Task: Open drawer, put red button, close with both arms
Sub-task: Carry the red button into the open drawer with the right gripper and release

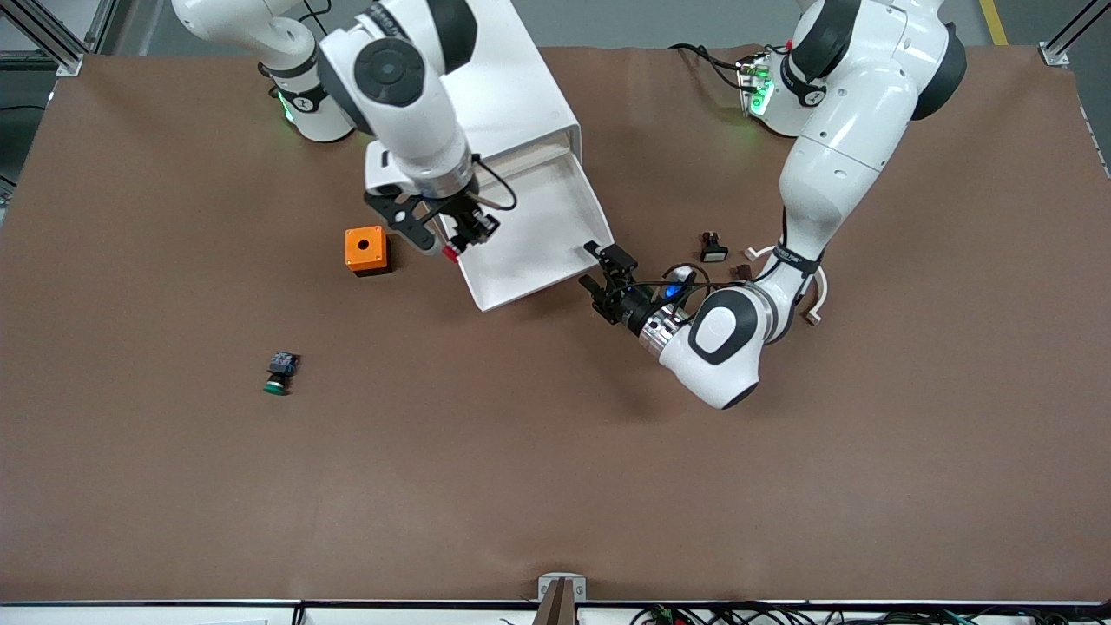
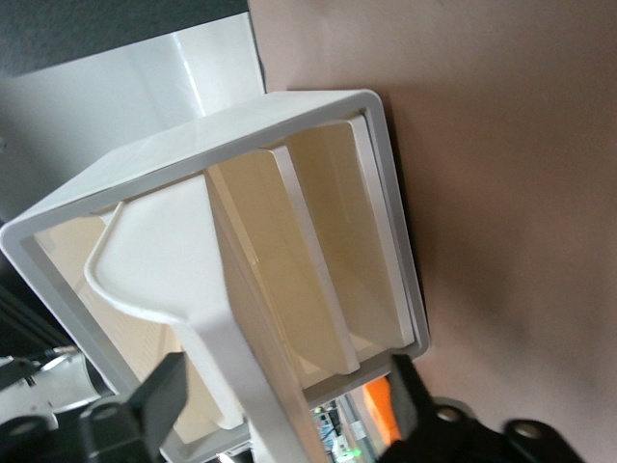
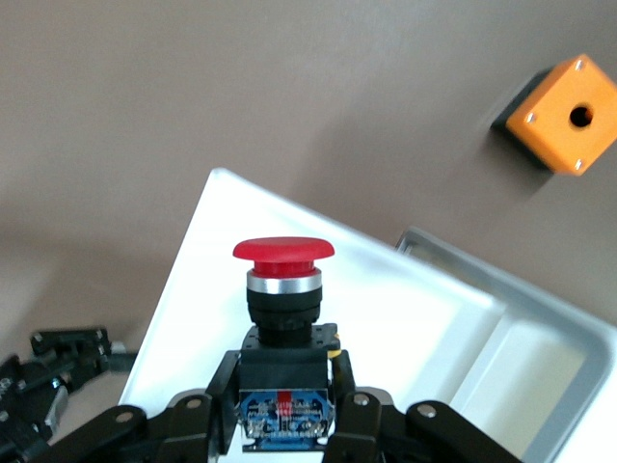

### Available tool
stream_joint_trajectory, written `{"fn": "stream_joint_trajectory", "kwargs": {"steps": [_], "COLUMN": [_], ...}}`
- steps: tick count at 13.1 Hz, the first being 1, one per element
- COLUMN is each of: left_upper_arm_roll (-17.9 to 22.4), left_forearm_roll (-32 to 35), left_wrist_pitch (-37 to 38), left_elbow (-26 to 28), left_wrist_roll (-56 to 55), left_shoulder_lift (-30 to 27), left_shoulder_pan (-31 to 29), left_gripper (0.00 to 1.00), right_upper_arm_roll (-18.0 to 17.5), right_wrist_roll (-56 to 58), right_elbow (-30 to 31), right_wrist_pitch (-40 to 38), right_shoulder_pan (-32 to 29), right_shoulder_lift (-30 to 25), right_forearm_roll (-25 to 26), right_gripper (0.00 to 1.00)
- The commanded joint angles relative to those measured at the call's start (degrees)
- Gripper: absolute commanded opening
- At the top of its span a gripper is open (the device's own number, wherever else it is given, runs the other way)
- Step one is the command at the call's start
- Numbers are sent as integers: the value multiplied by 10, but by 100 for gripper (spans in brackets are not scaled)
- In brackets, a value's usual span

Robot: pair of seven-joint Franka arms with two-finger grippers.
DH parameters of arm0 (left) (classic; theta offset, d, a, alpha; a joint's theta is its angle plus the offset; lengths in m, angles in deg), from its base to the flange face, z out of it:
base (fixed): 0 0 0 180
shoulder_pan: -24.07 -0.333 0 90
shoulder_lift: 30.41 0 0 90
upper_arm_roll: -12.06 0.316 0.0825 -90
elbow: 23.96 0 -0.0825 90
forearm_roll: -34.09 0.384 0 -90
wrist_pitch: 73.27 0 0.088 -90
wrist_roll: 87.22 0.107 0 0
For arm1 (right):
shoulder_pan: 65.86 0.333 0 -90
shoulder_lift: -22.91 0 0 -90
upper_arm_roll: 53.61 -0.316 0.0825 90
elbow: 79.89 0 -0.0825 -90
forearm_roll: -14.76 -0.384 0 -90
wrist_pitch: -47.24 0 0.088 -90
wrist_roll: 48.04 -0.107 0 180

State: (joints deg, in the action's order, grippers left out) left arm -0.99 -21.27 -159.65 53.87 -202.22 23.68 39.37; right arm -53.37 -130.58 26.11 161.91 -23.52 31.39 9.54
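Note:
The white drawer [image 1: 538, 234] stands pulled out of its white cabinet [image 1: 512, 95]. My right gripper [image 1: 464, 236] is shut on the red button [image 1: 452, 253] and holds it over the drawer's side wall toward the right arm's end. In the right wrist view the red button [image 3: 282, 289] sits cap outward between the fingers of the right gripper [image 3: 284, 420], over the drawer [image 3: 386, 318]. My left gripper [image 1: 608, 273] is open at the drawer's front corner. In the left wrist view the left gripper [image 2: 284, 405] is spread on either side of the drawer's edge.
An orange box [image 1: 366, 250] with a round hole stands beside the drawer toward the right arm's end. The green-capped button [image 1: 279, 373] lies nearer the front camera. Small black and white parts [image 1: 713, 247] lie by the left arm's forearm.

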Motion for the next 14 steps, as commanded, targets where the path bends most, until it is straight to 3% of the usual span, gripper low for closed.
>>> {"fn": "stream_joint_trajectory", "kwargs": {"steps": [1,9,14], "left_upper_arm_roll": [3,3,4], "left_forearm_roll": [8,69,155], "left_wrist_pitch": [15,36,30], "left_elbow": [-11,-68,-88], "left_wrist_roll": [70,312,483], "left_shoulder_lift": [-15,-27,-37], "left_shoulder_pan": [-2,-33,-43], "left_gripper": [100,100,100], "right_upper_arm_roll": [7,6,7], "right_wrist_roll": [-56,-115,-125], "right_elbow": [2,3,-3], "right_wrist_pitch": [24,67,77], "right_shoulder_pan": [39,99,119], "right_shoulder_lift": [17,70,87], "right_forearm_roll": [14,14,10], "right_gripper": [0,0,0]}}
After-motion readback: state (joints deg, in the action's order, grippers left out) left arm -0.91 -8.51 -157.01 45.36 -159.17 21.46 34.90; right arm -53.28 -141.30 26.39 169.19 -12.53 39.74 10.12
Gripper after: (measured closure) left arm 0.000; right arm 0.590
